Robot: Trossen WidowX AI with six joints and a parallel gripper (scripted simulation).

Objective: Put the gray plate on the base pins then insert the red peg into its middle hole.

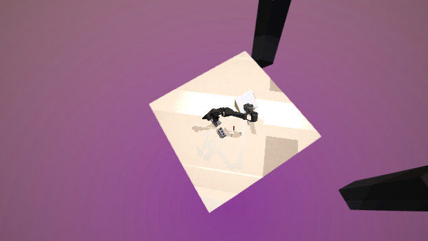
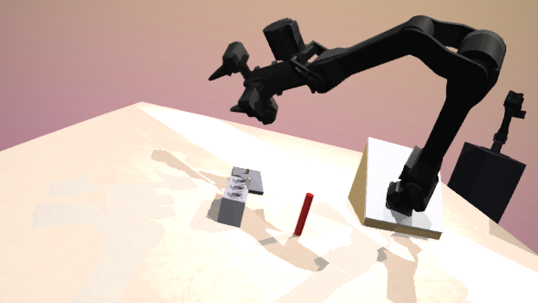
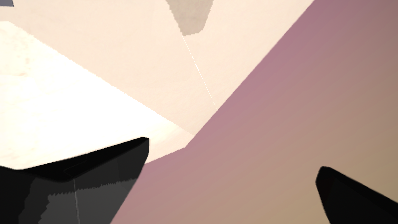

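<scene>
The gray plate [image 1: 221, 132] [image 2: 233, 210], a thick block with three round holes in its top, stands on the table beside the base [image 1: 216, 122] [image 2: 256, 185]. The base is a low gray slab; its small pins show in the exterior view, partly behind the plate. The red peg [image 1: 234, 128] [image 2: 304, 215] stands on end, apart from both. My gripper [image 2: 220, 94] [image 3: 231, 159] is wide open and empty, high above the table, its fingers pointing away from the arm's mount. A gray corner at the wrist view's top left is too cropped to name.
The arm's mount stands on a white-topped wedge block [image 1: 247, 98] [image 2: 382, 173], to the peg's right in the exterior view. A dark box [image 2: 486, 179] with a small dark arm stands beyond it. The table's edge [image 3: 260, 62] crosses the wrist view.
</scene>
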